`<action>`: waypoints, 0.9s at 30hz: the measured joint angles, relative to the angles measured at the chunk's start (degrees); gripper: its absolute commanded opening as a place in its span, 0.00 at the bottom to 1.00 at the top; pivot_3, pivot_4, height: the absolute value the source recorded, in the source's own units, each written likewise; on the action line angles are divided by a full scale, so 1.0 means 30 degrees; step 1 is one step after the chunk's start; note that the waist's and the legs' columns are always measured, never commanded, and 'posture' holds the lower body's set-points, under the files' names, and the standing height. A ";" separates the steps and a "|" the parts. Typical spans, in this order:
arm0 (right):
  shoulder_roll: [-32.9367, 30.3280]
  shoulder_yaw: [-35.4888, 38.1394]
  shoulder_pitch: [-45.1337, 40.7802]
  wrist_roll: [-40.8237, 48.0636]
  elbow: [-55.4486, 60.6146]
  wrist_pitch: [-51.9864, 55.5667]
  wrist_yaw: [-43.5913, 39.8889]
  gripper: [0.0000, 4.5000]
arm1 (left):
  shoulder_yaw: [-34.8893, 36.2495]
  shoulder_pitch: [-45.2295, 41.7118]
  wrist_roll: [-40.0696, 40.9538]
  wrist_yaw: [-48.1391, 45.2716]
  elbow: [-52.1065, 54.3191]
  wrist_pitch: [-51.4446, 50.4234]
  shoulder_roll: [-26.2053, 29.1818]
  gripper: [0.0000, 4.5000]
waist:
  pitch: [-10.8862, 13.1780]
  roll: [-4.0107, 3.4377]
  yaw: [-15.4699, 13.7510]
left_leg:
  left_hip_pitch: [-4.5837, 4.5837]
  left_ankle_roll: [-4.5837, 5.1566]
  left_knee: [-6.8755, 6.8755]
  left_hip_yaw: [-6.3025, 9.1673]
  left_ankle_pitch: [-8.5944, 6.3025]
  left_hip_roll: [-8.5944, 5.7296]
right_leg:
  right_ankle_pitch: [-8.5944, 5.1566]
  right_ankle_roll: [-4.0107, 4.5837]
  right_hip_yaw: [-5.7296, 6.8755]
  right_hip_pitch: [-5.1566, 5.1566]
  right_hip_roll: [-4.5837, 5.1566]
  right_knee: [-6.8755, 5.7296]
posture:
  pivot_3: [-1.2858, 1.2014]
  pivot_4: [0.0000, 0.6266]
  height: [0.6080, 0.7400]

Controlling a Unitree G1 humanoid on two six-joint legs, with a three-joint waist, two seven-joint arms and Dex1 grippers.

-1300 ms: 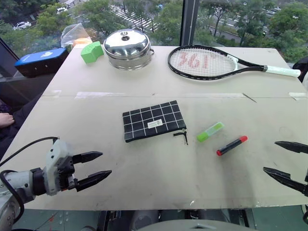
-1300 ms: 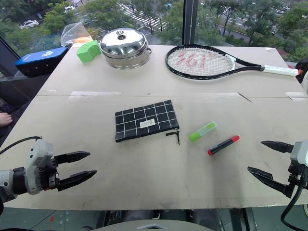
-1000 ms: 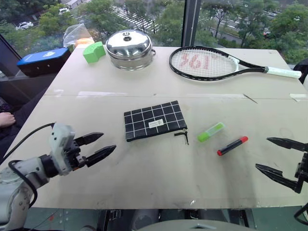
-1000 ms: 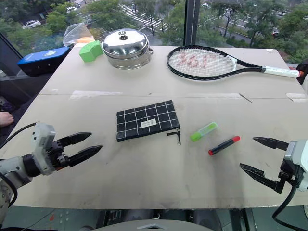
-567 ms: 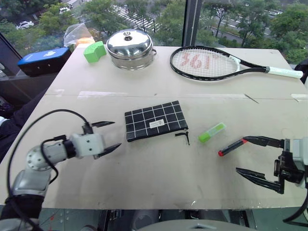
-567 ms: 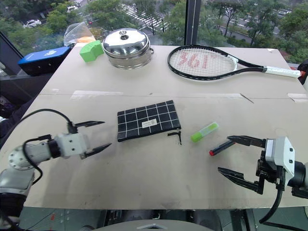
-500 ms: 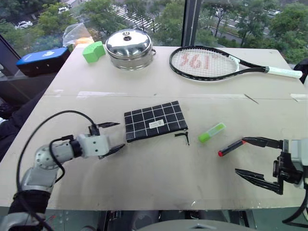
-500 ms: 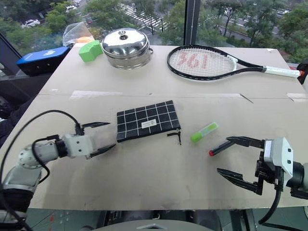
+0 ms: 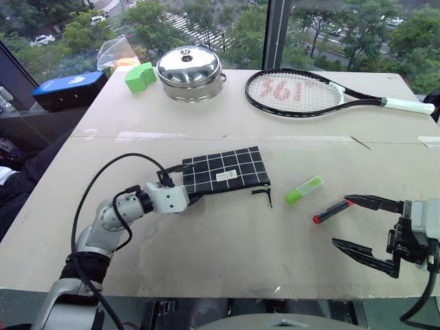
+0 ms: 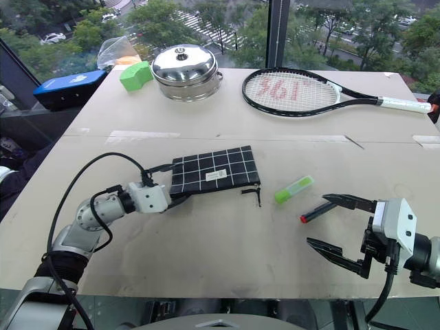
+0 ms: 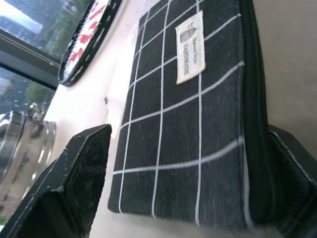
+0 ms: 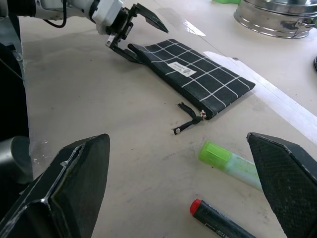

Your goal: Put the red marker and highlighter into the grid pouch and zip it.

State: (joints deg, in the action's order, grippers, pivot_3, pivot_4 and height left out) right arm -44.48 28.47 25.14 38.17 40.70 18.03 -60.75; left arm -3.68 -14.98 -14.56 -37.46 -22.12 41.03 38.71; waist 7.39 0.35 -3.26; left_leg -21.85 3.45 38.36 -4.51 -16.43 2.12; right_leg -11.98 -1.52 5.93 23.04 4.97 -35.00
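The grid pouch [image 9: 223, 172] lies flat mid-table, black with white lines, its zipper pull [image 9: 265, 195] trailing off the right end. My left gripper [image 9: 188, 182] stands open at the pouch's left end, one finger [image 11: 74, 188] on each side of that edge. Right of the pouch rests the green highlighter [image 9: 303, 190], and just beyond it the red marker [image 9: 332, 211]. Close to the right of the marker is my right gripper [image 9: 340, 220], open and empty, its far fingertip near the red cap. The right wrist view takes in the pouch [image 12: 193, 74], highlighter [image 12: 230, 161] and marker [image 12: 218, 220].
At the back of the table lie a tennis racket [image 9: 295, 89], a lidded steel pot [image 9: 189, 67] and a green block [image 9: 139, 75]. A blue box [image 9: 69, 86] sits off the table's left rear corner. The table's front edge runs nearer me than both grippers.
My left gripper has travelled right across the table until its open fingers bracket the pouch's left end. The right gripper came in leftward toward the marker, then held still.
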 measured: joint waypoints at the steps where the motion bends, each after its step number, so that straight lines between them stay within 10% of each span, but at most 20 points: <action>1: 0.0005 0.0000 0.0082 -0.0008 0.0051 -0.0009 0.0069 1.00 | -0.0173 -0.0081 -0.0266 0.0222 0.0225 -0.0387 -0.0109 0.93 | -0.0004 -0.0006 -0.0042 | 0.0007 0.0000 0.0001 0.0001 0.0000 0.0000 | -0.0004 0.0001 0.0003 -0.0001 -0.0001 0.0000 | 0.52 0.24 1.00; 11: 0.0044 -0.0029 0.0227 0.0053 0.0614 0.0015 0.0927 1.00 | -0.1189 -0.0550 -0.0438 0.0049 0.0629 -0.2706 0.0007 0.03 | -0.0086 -0.0119 -0.0182 | 0.0048 0.0001 0.0030 0.0009 0.0001 0.0004 | -0.0078 -0.0022 -0.0010 -0.0001 0.0059 -0.0097 | 0.52 0.24 1.00; 22: 0.1804 -0.6118 -0.6549 -0.0009 0.2461 0.7420 1.0744 1.00 | -0.0100 0.0786 0.2975 -0.0776 0.5433 -1.0787 -0.1174 0.01 | 0.0011 0.0100 0.0165 | -0.0074 -0.0006 0.0059 0.0002 0.0006 0.0004 | -0.0039 0.0054 -0.0041 0.0137 0.0033 -0.0181 | 0.52 0.24 1.00; 27: 0.6888 -0.8317 -1.1276 0.1354 0.0006 1.3604 1.6504 1.00 | -0.0306 0.0510 0.3434 -0.0799 0.8352 -1.4588 -0.1602 0.01 | -0.0007 0.0174 0.0464 | -0.0109 -0.0042 0.0036 0.0006 0.0027 0.0004 | -0.0020 0.0036 -0.0091 0.0163 -0.0007 -0.0221 | 0.52 0.24 1.00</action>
State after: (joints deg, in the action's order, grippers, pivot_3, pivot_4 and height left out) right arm -23.81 3.52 -8.68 42.23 40.72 58.84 -11.23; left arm -4.59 -13.45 -4.26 -39.86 2.94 -2.73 33.90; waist 7.37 0.87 -1.87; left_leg -22.17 3.32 38.47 -4.49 -16.35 2.13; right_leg -12.04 -1.42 5.66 23.53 4.95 -35.67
